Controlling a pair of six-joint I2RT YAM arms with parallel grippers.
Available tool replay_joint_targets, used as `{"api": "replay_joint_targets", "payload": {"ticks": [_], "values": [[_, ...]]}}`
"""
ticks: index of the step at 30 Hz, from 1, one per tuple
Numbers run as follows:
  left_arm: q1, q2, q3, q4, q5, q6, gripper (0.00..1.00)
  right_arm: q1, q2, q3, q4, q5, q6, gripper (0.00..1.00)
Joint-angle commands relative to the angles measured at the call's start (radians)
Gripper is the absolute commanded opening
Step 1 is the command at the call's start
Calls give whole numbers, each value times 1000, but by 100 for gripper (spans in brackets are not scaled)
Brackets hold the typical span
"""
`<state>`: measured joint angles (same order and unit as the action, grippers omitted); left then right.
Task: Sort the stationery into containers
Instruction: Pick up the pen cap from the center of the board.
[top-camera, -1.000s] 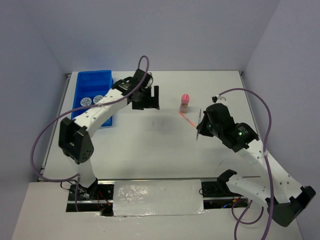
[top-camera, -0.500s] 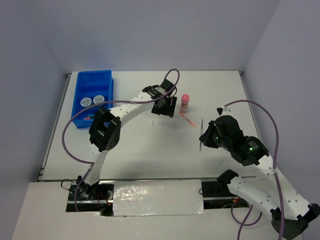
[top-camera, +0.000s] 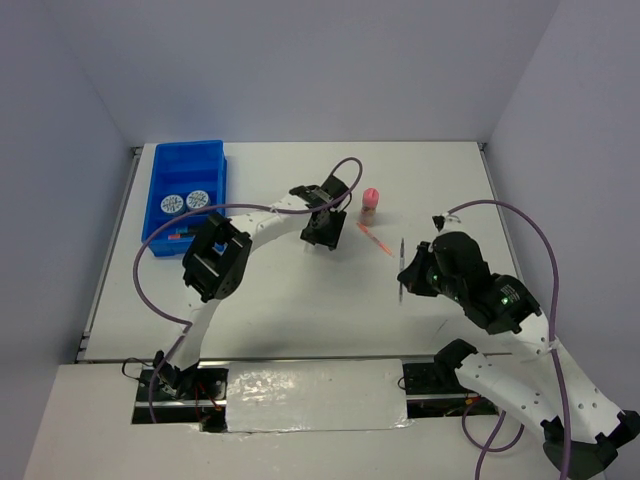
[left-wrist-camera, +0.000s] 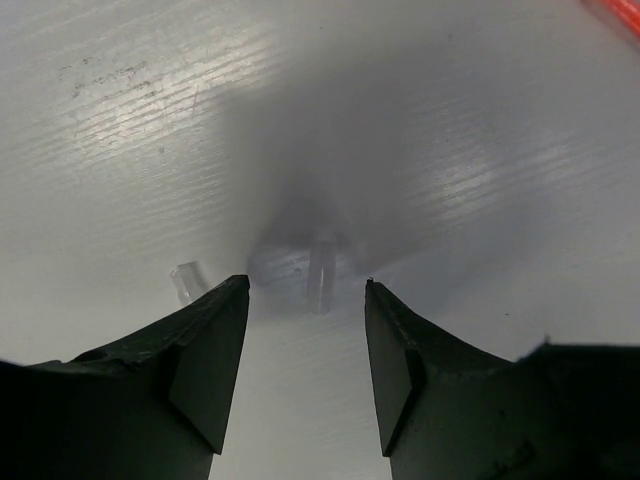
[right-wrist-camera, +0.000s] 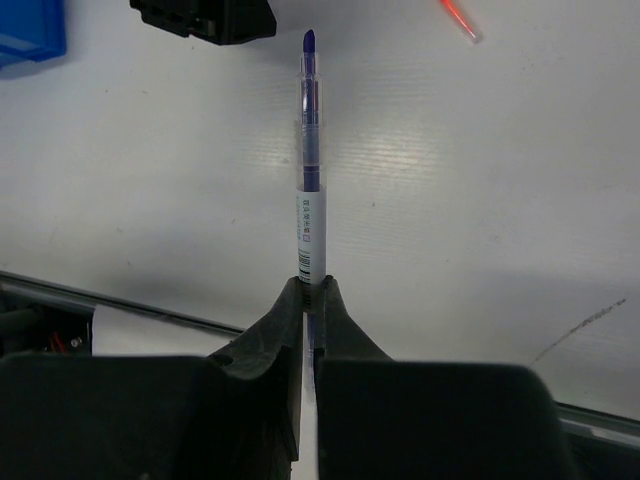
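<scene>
L claw (left-wrist-camera: 306, 292) released, R claw (right-wrist-camera: 308, 290) grips pen (right-wrist-camera: 312, 200) — blue tray (top-camera: 190, 163): 2 discs (top-camera: 172, 203).

**Count of things on the bench**

One blue tray (top-camera: 190, 165) stands at the far left corner of the bench (top-camera: 300, 300). Two round blue-white discs (top-camera: 172, 203) lie in it, the second disc (top-camera: 197, 198) just beside the first. Small dark items with coloured ends (top-camera: 180, 236) lie at the tray's near end, too small to count.

Toward the middle of the far edge there is one pink-capped tube (top-camera: 370, 200) and, nearer, one orange stick (top-camera: 375, 238). There is one thin pen (right-wrist-camera: 311, 200).

Two arms reach over the bench, each with one pincer: the left pincer (left-wrist-camera: 305, 300) and the right pincer (right-wrist-camera: 308, 288), two in all.
</scene>
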<state>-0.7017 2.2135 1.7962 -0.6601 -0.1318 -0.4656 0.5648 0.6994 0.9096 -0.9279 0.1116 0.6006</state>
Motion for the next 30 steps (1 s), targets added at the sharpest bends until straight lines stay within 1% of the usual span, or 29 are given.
{"api": "replay_joint_targets", "payload": {"ticks": [1, 7, 13, 19, 25, 28, 29, 30], "values": [[-9, -8, -21, 39, 11, 28, 61, -3, 6, 12, 58, -12, -21, 0], [-18, 11, -40, 54, 9, 45, 54, -2, 23, 25, 80, -24, -22, 0], [-21, 21, -38, 71, 9, 67, 55, -2, 26, 22, 84, -32, -24, 0], [-21, 61, 25, 39, -3, 91, 54, -2, 25, 21, 86, -38, -21, 0], [-19, 49, -7, 56, -2, 93, 51, -2, 15, 14, 80, -30, -16, 0], [-21, 51, -11, 47, 0, 90, 48, -2, 5, 6, 84, -35, -12, 0], [-21, 49, -14, 47, 0, 90, 42, -2, 3, 5, 84, -35, -10, 0], [-19, 48, -17, 48, 1, 87, 40, -2, 3, 6, 84, -35, -10, 0]]}}
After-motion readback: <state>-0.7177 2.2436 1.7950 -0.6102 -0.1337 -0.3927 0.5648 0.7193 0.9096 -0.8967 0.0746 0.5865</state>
